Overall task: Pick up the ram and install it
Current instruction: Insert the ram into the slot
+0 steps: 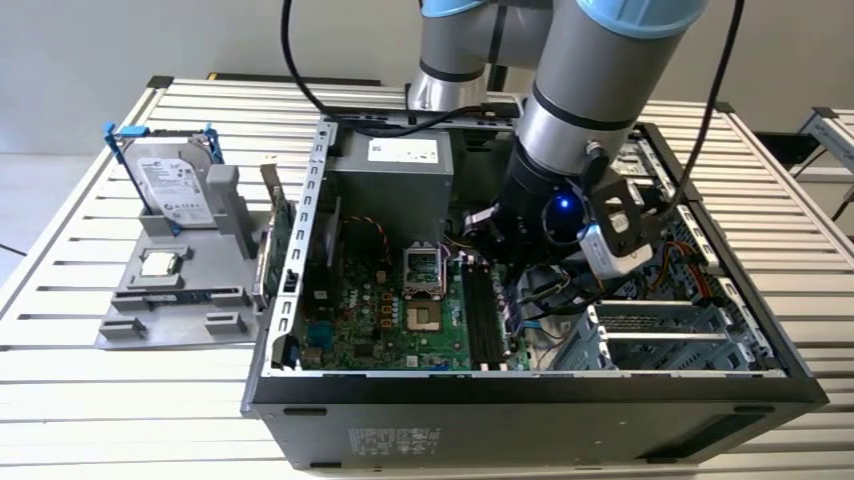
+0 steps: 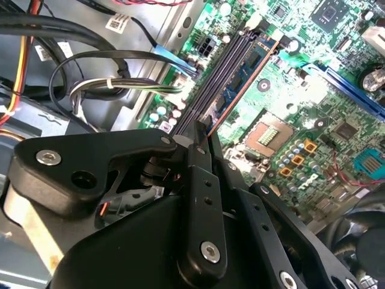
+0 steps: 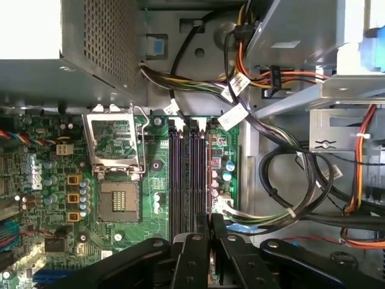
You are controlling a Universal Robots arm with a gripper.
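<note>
The ram point(image 2: 243, 75) is a thin green-blue stick with dark chips. It stands on edge along the outermost of the black memory slots point(image 3: 180, 174), on the side away from the CPU socket point(image 3: 117, 150). In both wrist views my gripper point(image 3: 210, 224) has its black fingers point(image 2: 201, 180) pressed together on the middle of the ram point(image 3: 209, 174). In the exterior view the gripper point(image 1: 518, 258) is low inside the open computer case point(image 1: 534, 395), just over the slots point(image 1: 483, 322).
Bundled cables point(image 3: 283, 180) and the drive cage point(image 1: 667, 330) crowd the slots on one side; the power supply point(image 1: 400, 185) stands behind. On the exterior view's left, a grey fixture point(image 1: 174, 305) holds a hard drive in a blue frame point(image 1: 174, 185), a processor point(image 1: 160, 264) and a green expansion card point(image 1: 278, 250).
</note>
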